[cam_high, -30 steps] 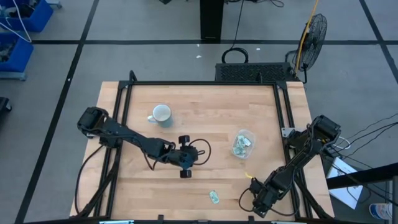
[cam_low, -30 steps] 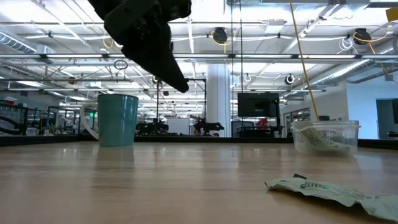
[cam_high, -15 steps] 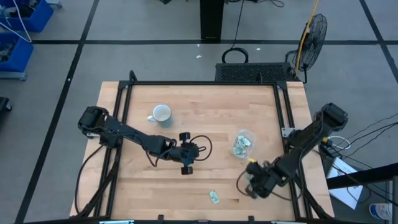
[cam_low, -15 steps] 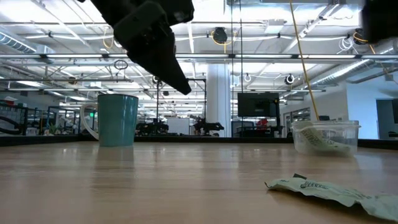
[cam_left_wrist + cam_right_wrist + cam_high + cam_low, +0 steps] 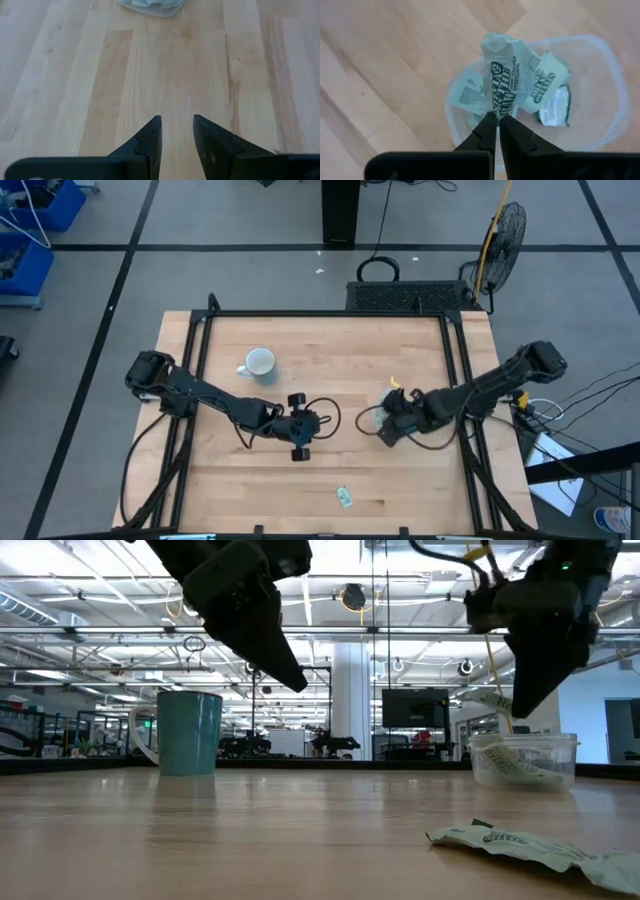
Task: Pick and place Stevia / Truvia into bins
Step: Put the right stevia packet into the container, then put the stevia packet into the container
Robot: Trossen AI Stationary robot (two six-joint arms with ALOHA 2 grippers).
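Right gripper (image 5: pixel 497 120) jaws clamped on Stevia packet (image 5: pixel 504 75) edge, frame centre, over clear tub (image 5: pixel 612 120). I judge it light, floppy; pinch edge. Left gripper (image 5: pixel 177 131) jaws apart, empty.

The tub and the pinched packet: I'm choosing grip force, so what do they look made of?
Tub: clear, glossy plastic, probably thin; the wood shows through its wall. Packet pinched in the right gripper: likely matte printed paper, since it is creased and crumpled.
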